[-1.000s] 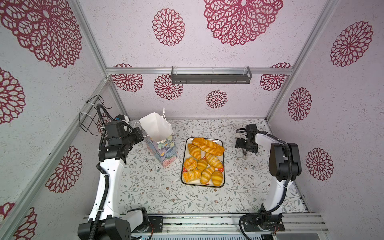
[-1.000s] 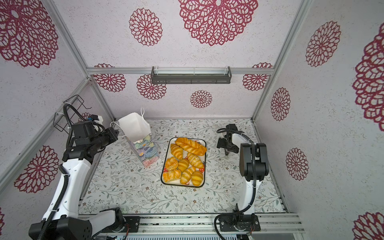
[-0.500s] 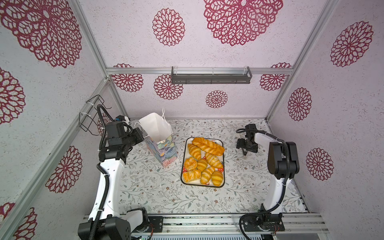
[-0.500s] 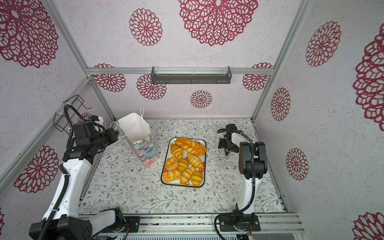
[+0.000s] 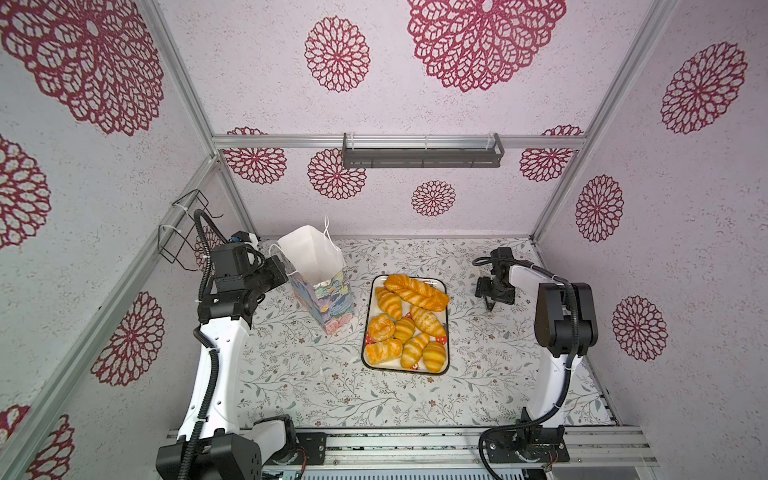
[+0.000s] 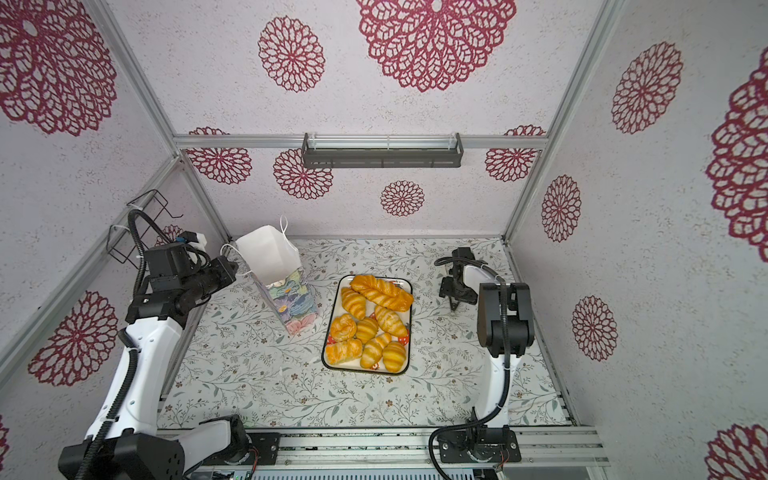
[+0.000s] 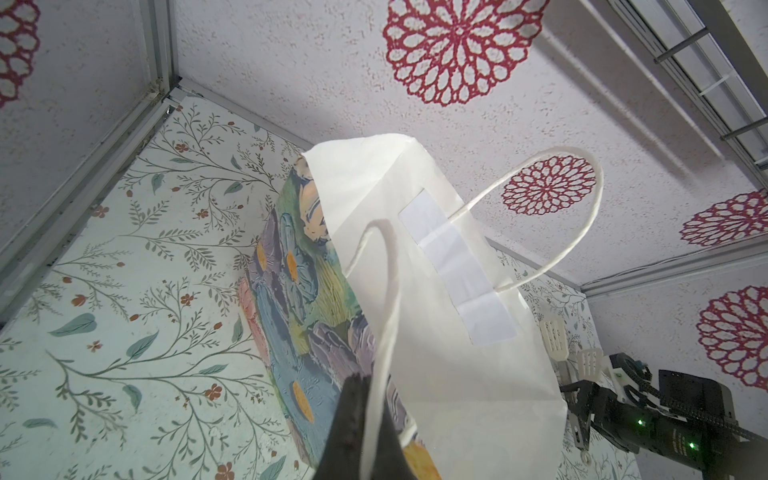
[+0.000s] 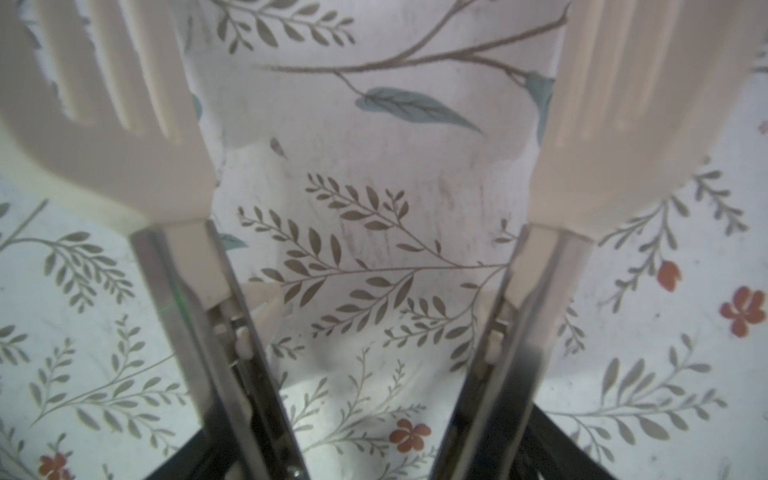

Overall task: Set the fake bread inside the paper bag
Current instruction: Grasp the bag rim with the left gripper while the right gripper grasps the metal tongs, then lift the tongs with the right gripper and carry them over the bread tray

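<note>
Several glossy golden pieces of fake bread [image 5: 409,322] [image 6: 374,322] fill a white tray [image 5: 390,368] at mid-table; a long braided loaf [image 5: 417,292] lies across its far end. Left of the tray, the flowered paper bag [image 5: 320,286] [image 6: 282,286] [image 7: 436,311] stands open and leaning. My left gripper [image 5: 284,270] [image 7: 376,415] is shut on the near cord handle [image 7: 388,299]. My right gripper [image 5: 490,307] [image 6: 453,307] [image 8: 374,83] points down at the table right of the tray. A pair of metal tongs with white slotted ends stands between its black fingers.
A grey shelf [image 5: 422,156] hangs on the back wall. A black wire rack [image 5: 183,232] sticks out from the left wall behind my left arm. Aluminium posts mark the corners, and a rail [image 5: 415,446] runs along the front edge.
The right arm's elbow has shifted slightly towards the middle while its gripper stays right of the tray. The left arm, bag and bread have not moved.
</note>
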Available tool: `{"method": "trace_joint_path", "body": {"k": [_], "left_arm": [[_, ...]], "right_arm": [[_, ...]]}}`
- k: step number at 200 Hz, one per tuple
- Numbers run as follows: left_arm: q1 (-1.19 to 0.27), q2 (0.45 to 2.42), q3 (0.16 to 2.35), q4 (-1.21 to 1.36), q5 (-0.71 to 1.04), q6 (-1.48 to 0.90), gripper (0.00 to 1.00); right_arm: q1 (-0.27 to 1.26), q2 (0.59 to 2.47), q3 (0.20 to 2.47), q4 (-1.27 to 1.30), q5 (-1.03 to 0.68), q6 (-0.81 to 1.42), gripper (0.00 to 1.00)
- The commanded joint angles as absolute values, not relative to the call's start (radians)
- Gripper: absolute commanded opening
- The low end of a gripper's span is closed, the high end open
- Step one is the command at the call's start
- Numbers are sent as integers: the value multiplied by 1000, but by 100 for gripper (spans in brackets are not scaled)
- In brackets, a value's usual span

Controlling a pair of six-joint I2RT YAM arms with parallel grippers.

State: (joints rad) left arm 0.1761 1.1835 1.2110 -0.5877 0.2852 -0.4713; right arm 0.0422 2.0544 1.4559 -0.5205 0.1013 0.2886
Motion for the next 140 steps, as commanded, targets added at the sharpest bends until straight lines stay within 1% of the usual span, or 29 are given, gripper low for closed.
{"method": "trace_joint_path", "body": {"k": [1,19,39,53,68,112,140], "left_arm": [[183,1182,1203,-569,298,-468,0],[183,1183,1203,-568,301,-470,0],[184,1186,1203,-567,304,-471,0],[187,1185,1203,-567,306,-471,0],[188,1185,1201,-566,307,-472,0],[190,1187,1200,-564,314,-475,0],[190,1187,1200,-561,318,-477,0]], "right_arm": [[37,2048,1468,-511,117,286,77],[37,2045,1460,-501,109,285,74],[37,2043,1450,-491,101,287,68],[37,2039,1443,-486,100,287,63],[37,2029,1429,-477,100,288,59],[37,1957,1388,-458,113,299,55],[37,1890,1353,-446,123,308,50]]}}
